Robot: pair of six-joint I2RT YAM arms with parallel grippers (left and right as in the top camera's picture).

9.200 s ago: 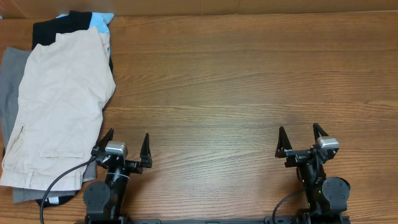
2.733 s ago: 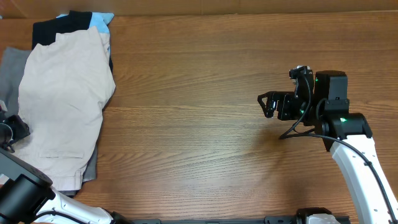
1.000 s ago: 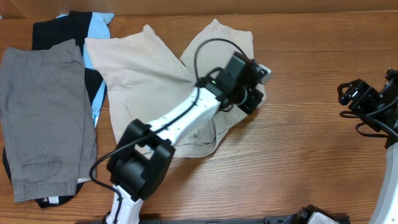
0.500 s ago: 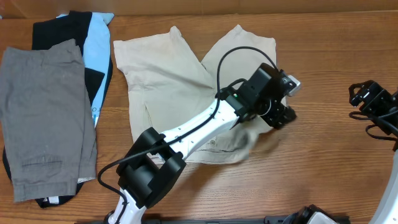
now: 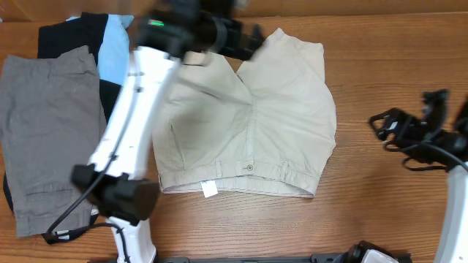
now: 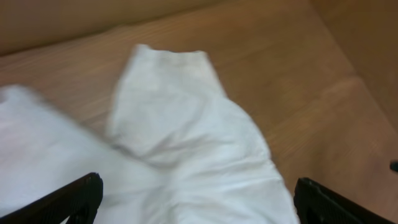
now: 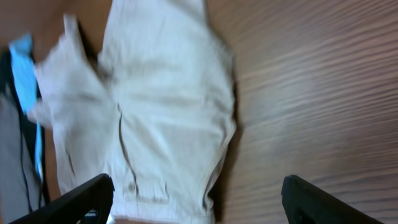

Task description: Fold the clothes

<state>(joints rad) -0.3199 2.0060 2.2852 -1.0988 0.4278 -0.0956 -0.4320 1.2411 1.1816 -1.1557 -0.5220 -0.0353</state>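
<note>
left gripper [image 6: 199,186]: spread wide, empty; pale beige cotton shorts [image 5: 270,117] directly below, leg hems under it, waistband crosswise toward its base | right gripper [image 5: 379,130]: spread wide, empty; shorts apart to its left

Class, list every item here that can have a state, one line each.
beige shorts: unfolded, spread flat, white tag sticking out
grey shorts: lying flat atop the black-and-light-blue garment
black-and-light-blue garment: flat, partly covered
left gripper: open, empty, above the beige shorts
right gripper: open, empty, right of the shorts
</note>
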